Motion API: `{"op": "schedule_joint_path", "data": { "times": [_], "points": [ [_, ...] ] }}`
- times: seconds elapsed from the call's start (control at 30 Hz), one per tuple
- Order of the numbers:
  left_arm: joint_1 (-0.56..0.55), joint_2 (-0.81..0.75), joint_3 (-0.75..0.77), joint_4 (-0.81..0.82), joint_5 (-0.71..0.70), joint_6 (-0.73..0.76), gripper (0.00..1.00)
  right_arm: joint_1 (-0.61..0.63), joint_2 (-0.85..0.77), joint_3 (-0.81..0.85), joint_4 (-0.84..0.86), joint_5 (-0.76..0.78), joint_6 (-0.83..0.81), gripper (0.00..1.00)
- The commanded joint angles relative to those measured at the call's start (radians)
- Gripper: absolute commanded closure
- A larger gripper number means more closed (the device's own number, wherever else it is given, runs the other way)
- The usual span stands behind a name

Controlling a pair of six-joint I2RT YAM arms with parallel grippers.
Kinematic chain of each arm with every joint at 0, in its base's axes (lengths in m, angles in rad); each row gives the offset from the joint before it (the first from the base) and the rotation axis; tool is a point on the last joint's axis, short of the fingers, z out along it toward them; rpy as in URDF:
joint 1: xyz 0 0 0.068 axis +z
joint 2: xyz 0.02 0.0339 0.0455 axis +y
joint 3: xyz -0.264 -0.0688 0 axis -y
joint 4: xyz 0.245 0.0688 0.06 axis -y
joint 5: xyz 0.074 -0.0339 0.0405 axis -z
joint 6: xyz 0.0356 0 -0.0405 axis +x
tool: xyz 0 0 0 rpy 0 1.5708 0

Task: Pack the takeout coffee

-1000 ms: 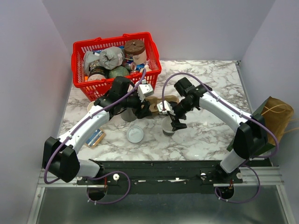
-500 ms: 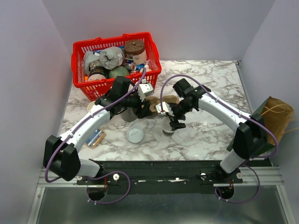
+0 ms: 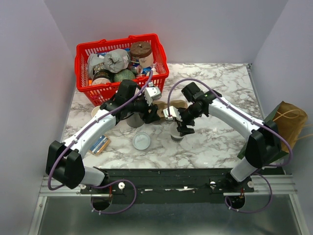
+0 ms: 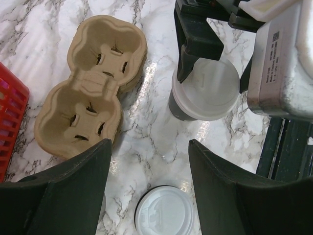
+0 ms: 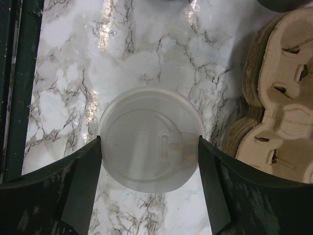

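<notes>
The takeout coffee [image 5: 149,147] is smooth white plastic on top, the table [image 5: 63,73] looks like shiny stone, and the cup tray [image 4: 93,88] is rough brown paper.

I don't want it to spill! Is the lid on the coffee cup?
On. A white lid caps the upright takeout coffee.

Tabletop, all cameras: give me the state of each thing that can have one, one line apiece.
coffee cup: upright on the table, lid on, not in the carrier.
loose lid: lying flat on the table.
cup carrier: both wells empty.
red basket: filled with items.
left end effector: open, holding nothing.
right end effector: fingers either side of the cup's lid; grip unclear.
</notes>
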Motion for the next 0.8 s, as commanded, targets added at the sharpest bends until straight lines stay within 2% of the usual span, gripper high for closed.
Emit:
{"op": "schedule_joint_path", "data": {
  "times": [0.0, 0.23, 0.53, 0.77],
  "points": [
    [0.011, 0.012, -0.004, 0.019, 0.011, -0.005, 0.28, 0.007, -0.042, -0.027, 0.019, 0.066, 0.022, 0.22],
    [0.011, 0.018, -0.003, 0.022, 0.019, -0.008, 0.28, -0.046, -0.050, -0.033, 0.016, 0.096, 0.092, 0.22],
    [0.009, 0.023, 0.003, 0.026, 0.027, -0.015, 0.28, -0.301, 0.039, 0.137, -0.053, 0.068, 0.181, 0.23],
    [0.009, 0.026, 0.011, 0.025, 0.031, -0.026, 0.27, -0.459, 0.156, 0.286, -0.007, 0.096, 0.289, 0.23]
  ]
}}
